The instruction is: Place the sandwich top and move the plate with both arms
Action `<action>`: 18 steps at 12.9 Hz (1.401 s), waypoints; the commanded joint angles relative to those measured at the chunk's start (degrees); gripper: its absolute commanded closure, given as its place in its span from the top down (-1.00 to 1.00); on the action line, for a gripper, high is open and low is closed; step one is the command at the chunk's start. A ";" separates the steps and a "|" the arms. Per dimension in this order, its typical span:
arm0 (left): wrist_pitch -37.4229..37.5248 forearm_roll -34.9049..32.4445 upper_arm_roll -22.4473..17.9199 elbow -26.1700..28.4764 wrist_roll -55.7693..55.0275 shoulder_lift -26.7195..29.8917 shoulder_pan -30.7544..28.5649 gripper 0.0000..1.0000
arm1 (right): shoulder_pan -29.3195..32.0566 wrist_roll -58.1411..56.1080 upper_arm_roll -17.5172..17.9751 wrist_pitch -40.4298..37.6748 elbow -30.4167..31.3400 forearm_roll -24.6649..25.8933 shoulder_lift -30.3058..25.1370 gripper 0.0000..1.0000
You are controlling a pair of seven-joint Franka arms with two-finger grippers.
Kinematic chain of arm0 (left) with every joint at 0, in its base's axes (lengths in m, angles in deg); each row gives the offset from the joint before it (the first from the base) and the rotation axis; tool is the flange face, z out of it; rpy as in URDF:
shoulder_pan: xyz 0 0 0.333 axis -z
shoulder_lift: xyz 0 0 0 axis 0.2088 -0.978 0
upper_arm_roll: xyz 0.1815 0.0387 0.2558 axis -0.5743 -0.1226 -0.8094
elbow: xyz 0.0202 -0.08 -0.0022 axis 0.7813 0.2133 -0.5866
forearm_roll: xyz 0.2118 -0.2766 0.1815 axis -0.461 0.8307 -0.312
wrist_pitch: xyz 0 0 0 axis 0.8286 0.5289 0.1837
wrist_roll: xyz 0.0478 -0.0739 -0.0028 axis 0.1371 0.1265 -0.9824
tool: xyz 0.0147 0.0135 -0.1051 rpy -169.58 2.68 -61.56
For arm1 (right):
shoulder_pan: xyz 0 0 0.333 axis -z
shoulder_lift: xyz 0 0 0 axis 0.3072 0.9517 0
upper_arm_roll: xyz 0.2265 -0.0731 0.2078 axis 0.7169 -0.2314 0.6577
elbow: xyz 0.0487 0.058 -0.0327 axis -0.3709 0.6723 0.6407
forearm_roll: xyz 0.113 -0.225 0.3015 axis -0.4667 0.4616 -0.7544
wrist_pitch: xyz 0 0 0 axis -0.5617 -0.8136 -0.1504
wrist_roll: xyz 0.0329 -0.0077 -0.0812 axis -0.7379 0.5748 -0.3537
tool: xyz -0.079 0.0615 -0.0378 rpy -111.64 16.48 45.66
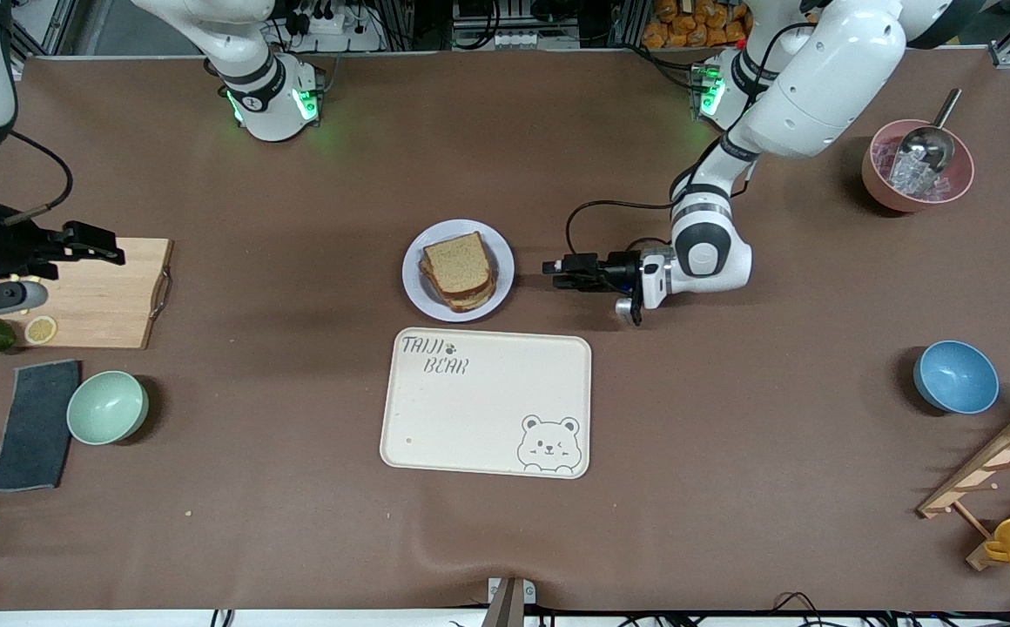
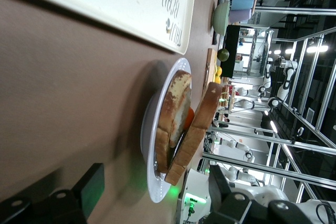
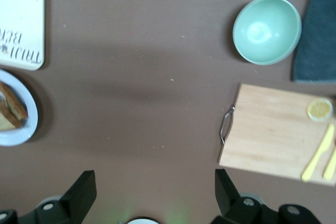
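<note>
Left claw (image 1: 557, 271) open, empty, level beside plate (image 1: 413, 283); right claw (image 1: 78, 244) open over cutting board (image 1: 109, 296). Plate stiff, rim-grip; sandwich top (image 1: 457, 261) soft, slides.

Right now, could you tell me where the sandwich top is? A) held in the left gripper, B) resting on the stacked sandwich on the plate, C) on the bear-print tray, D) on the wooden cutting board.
B: the sandwich top lies on the stacked sandwich on the plate, while the left gripper is beside the plate, holding nothing.
</note>
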 commanded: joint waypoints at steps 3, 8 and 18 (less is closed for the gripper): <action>-0.58 1.79 0.19 -1.95 2.71 -2.12 2.07 0.37 | -5.87 8.35 -6.61 -4.72 -3.79 1.06 -2.87 1.00; -0.58 2.92 0.19 -4.41 4.39 -4.67 3.74 0.22 | -6.62 8.00 -6.92 -6.31 -3.96 0.71 -6.75 1.00; -1.54 5.47 0.02 -8.37 7.12 -9.51 6.90 -0.07 | -6.87 12.39 -6.03 2.82 -3.09 0.88 -5.18 1.00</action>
